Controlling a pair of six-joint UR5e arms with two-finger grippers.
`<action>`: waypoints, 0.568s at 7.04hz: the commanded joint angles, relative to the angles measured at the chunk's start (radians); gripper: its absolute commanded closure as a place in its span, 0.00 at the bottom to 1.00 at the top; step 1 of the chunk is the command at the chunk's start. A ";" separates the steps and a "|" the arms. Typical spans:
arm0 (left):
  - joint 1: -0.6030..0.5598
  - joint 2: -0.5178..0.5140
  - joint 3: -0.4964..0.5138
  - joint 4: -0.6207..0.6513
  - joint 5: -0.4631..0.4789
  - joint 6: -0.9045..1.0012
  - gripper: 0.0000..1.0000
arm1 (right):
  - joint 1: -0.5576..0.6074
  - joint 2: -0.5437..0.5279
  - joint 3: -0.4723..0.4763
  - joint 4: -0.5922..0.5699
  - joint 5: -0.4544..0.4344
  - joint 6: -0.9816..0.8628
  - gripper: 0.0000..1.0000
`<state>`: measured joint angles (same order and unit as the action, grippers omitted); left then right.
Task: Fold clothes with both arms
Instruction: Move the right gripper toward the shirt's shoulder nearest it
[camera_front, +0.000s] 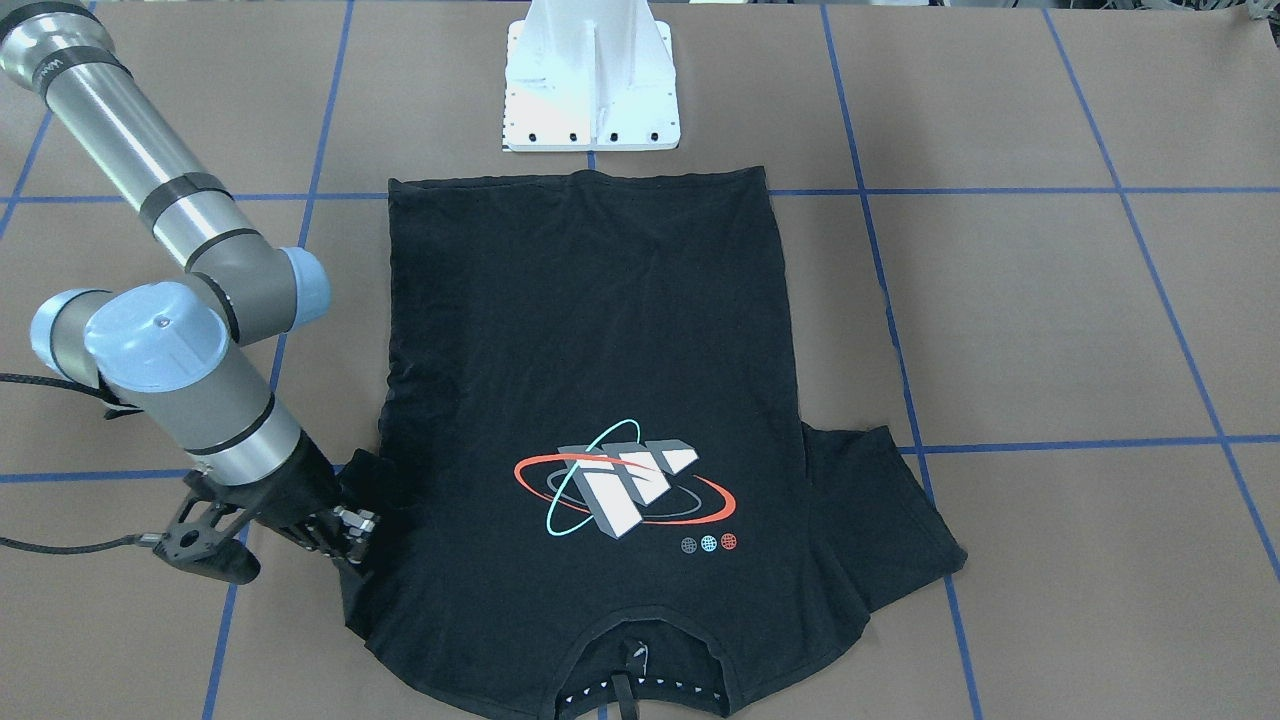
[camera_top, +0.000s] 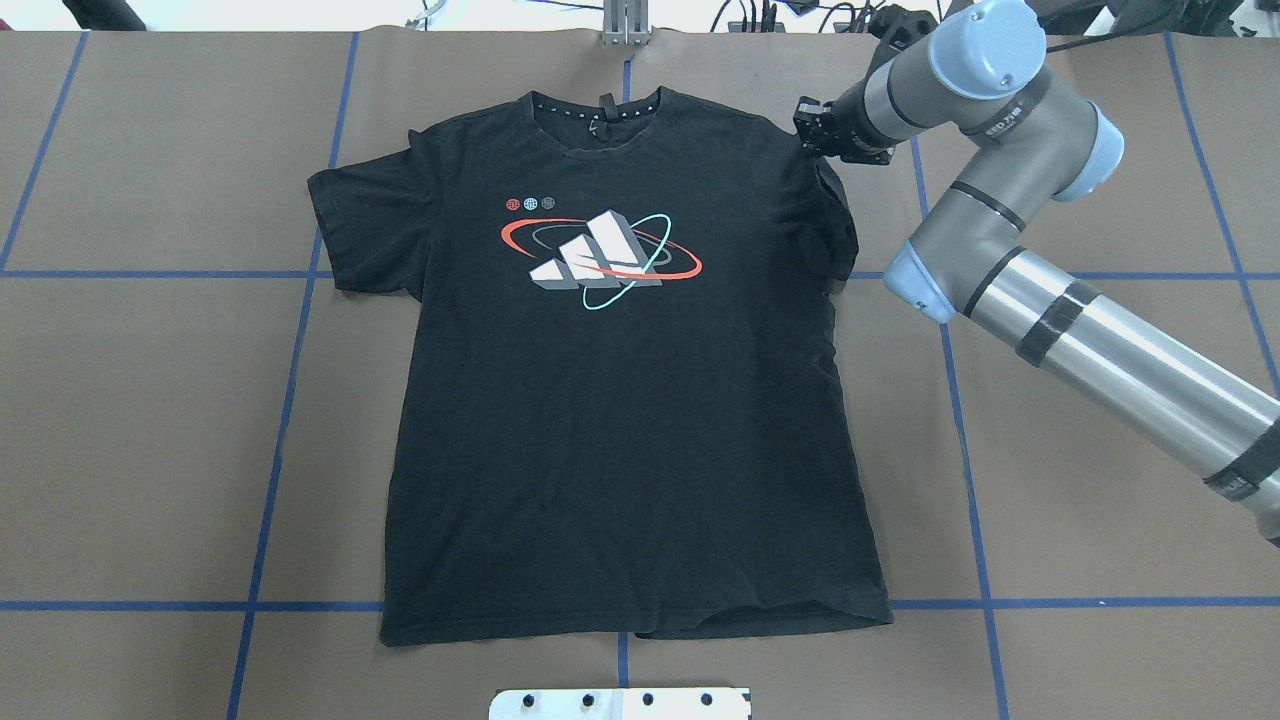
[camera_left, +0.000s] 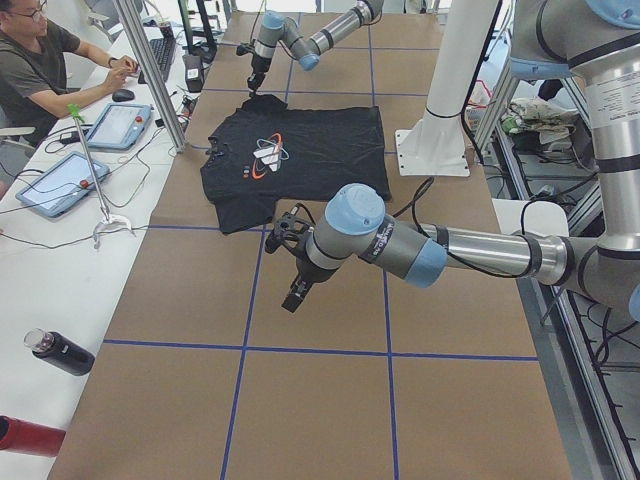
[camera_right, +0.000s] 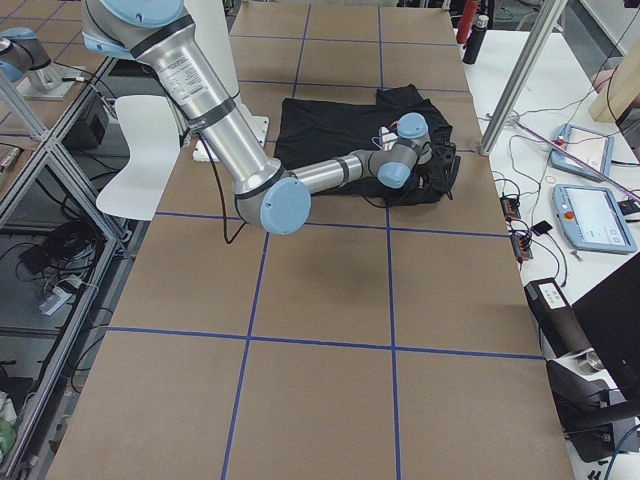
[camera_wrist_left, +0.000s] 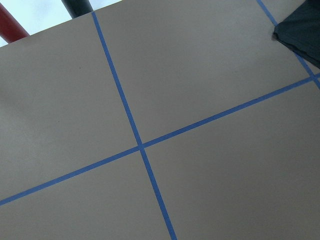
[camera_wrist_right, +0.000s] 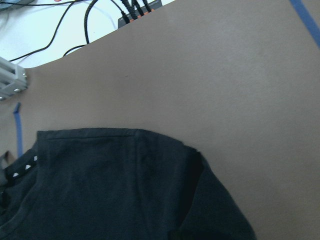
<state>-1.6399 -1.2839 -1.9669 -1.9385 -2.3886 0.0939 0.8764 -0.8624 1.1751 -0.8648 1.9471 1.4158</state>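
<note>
One shirt: black T-shirt (camera_top: 620, 420), spread flat and print up on the bench (camera_top: 1100, 450), collar away from the robot.
Handling: probably light, limp and grippy; it will sag and drag, not fragile.
Hold: pinch at a shoulder seam or sleeve (camera_top: 835, 225) edge, both sides together.
Right end effector (camera_top: 818, 130): at the shirt's right shoulder; parted or closed, cannot tell.
Left end effector (camera_left: 295, 290): over bare bench, apart from the shirt; open.
</note>
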 joint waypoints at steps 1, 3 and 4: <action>0.000 0.000 -0.001 0.000 -0.032 0.001 0.00 | -0.074 0.080 -0.020 -0.048 -0.063 0.052 1.00; 0.000 0.000 -0.001 0.000 -0.046 0.003 0.00 | -0.106 0.117 -0.072 -0.046 -0.112 0.052 1.00; 0.000 0.000 0.000 0.001 -0.078 0.000 0.00 | -0.128 0.146 -0.110 -0.045 -0.157 0.052 1.00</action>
<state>-1.6398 -1.2840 -1.9679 -1.9386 -2.4371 0.0961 0.7732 -0.7500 1.1085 -0.9098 1.8368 1.4670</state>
